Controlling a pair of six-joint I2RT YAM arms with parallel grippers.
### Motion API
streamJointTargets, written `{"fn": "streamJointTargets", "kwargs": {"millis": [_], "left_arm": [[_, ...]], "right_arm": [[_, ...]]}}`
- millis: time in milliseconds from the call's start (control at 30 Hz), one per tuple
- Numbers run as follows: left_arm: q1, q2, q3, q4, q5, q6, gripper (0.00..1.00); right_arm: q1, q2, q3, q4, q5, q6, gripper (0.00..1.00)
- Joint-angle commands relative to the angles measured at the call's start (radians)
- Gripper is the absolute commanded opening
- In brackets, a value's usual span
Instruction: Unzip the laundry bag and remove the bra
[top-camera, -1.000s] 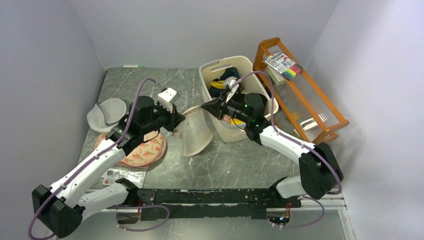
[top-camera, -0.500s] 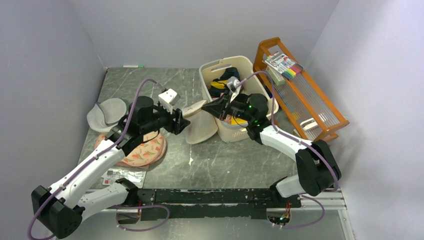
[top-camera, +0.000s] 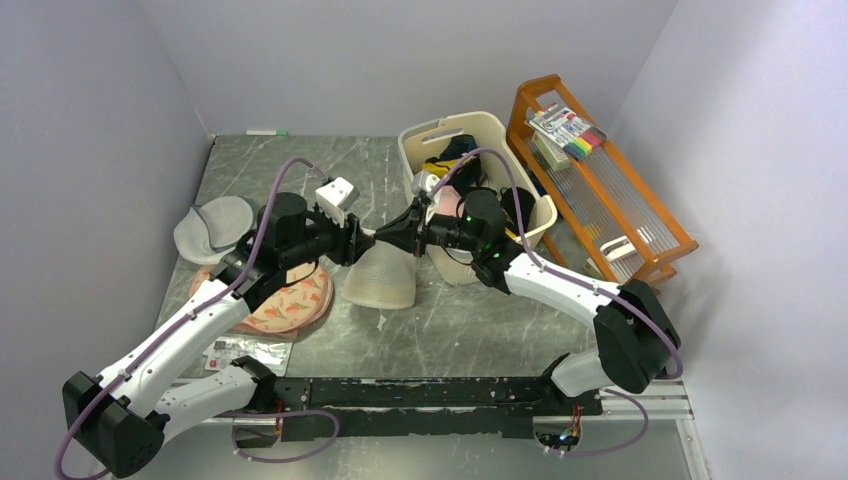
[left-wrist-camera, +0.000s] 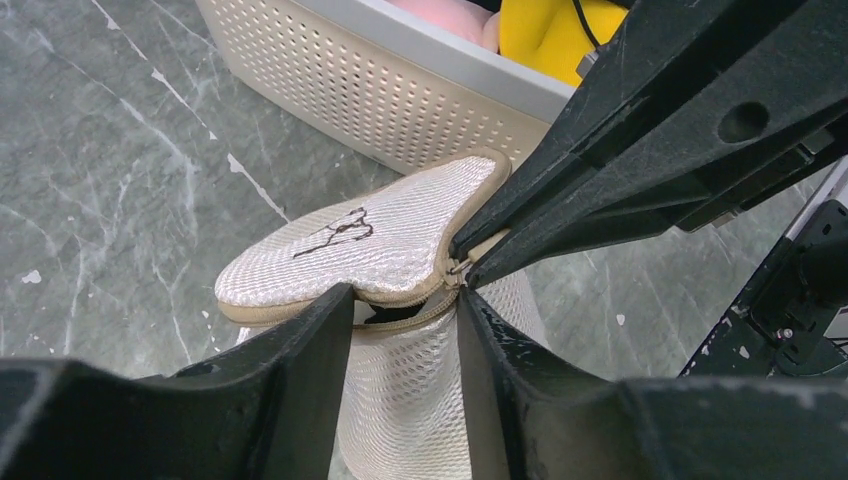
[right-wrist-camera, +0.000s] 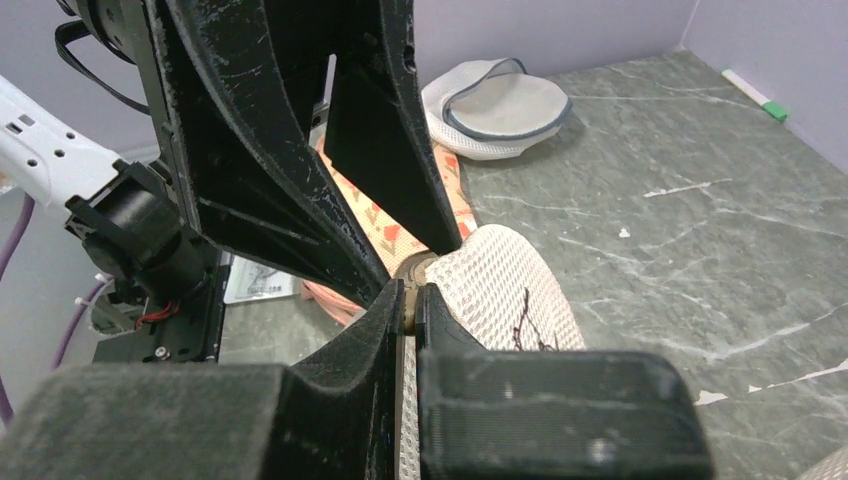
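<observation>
Pinching the zip pull (left-wrist-camera: 456, 270) on the laundry bag (left-wrist-camera: 370, 235), the right claw (right-wrist-camera: 408, 300) is clenched, its fingers nearly touching with the small tab between them. The left claw (left-wrist-camera: 400, 305) is closing around the bag's zip edge, still partly open and not yet gripping it. The bag is held up by the right claw alone over the table (left-wrist-camera: 100, 150), just beside the white basket (left-wrist-camera: 400, 100). The zip is parted slightly near the pull; contents not visible.

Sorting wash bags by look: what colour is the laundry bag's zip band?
Tan zip on the cream-white laundry bag; clearest in left wrist view.
</observation>
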Motion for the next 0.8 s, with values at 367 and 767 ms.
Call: {"fn": "streamJointTargets", "kwargs": {"millis": [367, 767], "left_arm": [[0.007, 0.029, 0.018, -0.002, -0.003, 0.012, 0.13], [0.007, -0.038, -0.005, 0.018, -0.102, 0.001, 0.07]], "right_arm": [[0.004, -0.007, 0.004, 0.009, 0.067, -0.047, 0.0], [-0.202, -0.011, -0.114, 0.218, 0.037, 0.244, 0.0]]}}
